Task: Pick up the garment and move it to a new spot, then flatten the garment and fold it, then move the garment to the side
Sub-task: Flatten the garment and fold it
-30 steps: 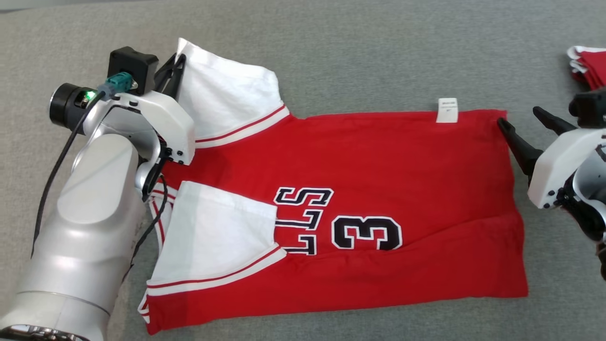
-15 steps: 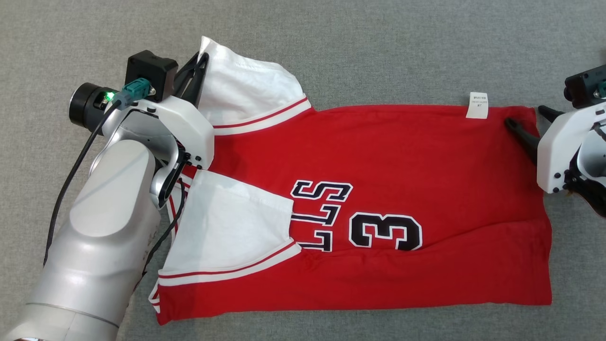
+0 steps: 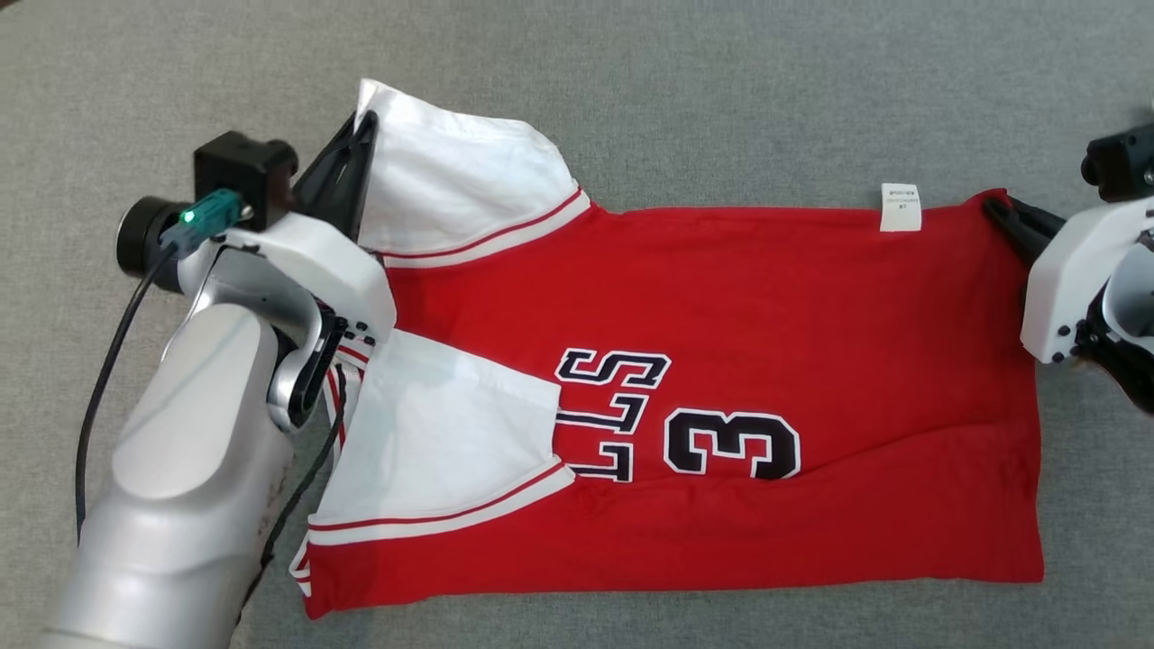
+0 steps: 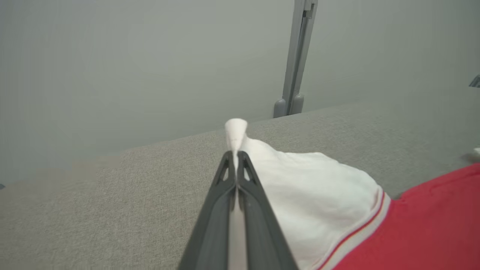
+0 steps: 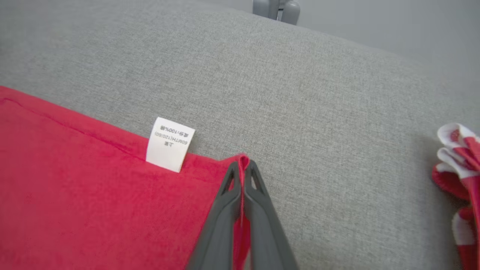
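R gripper [image 5: 242, 163] is clamped tight on the hem corner of the red jersey [image 3: 766, 297], just beside the white care label [image 5: 170, 144] on the side away from the sleeves. A ridge of red cloth is pinched up between the fingertips. L gripper [image 4: 236, 153] is closed on the tip of the far white sleeve [image 3: 460, 171], at the opposite end of the jersey from the label, w/ a nub of white fabric poking past the tips.

Jersey lies spread on the grey fabric surface [image 3: 721, 90], print side up. The label marks its far edge. The other white sleeve [image 3: 442, 433] is already folded over the front, well apart from the label, diagonally toward the robot.

Looks like prep for lifting the label edge over toward the robot, i.e. the next fold.

Risks:
- Both pinches are thin and near the cloth's edge, esp. the sleeve tip. A quick lift could pull either one free.
- L holds sleeve only, not the body, so the shoulder may sag and the fold line go crooked vs. the label end.
- Uneven arm speed would skew or stretch the edge.
- Dragging could flip the folded sleeve open.
- A second red-and-white garment [image 5: 459, 161] sits beyond the label, past the hem. A wide R-arm swing might snag it.
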You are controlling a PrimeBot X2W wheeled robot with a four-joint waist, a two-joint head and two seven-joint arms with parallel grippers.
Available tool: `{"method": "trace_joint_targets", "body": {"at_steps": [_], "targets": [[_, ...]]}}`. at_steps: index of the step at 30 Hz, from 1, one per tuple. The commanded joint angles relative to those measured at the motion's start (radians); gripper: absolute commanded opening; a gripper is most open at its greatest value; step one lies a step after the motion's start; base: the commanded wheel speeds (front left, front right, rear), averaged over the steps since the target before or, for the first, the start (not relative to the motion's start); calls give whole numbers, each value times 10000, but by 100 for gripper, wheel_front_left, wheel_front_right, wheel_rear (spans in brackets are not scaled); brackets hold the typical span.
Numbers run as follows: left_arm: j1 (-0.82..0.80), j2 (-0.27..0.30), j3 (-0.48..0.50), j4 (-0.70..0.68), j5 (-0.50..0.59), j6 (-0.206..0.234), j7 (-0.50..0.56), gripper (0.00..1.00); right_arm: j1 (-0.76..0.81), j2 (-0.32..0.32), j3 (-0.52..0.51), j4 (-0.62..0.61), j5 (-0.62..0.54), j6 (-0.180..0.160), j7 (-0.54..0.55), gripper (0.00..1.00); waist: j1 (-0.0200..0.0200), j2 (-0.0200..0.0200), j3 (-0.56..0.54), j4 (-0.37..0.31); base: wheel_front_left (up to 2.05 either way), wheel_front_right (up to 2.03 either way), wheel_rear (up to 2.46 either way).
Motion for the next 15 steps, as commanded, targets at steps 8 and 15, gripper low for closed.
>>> {"method": "trace_joint_targets", "body": {"at_steps": [8,15], "targets": [[1732,183,562,-1621,-734,273,-490,0,1226,-723,390,-1090,962,1,-1605,0,0,0,-624,106,0,0,0],[3927,444,538,-3773,-1022,629,-216,0,2973,-1424,187,-2244,1199,1,-2882,0,0,0,-1257,216,0,0,0]]}}
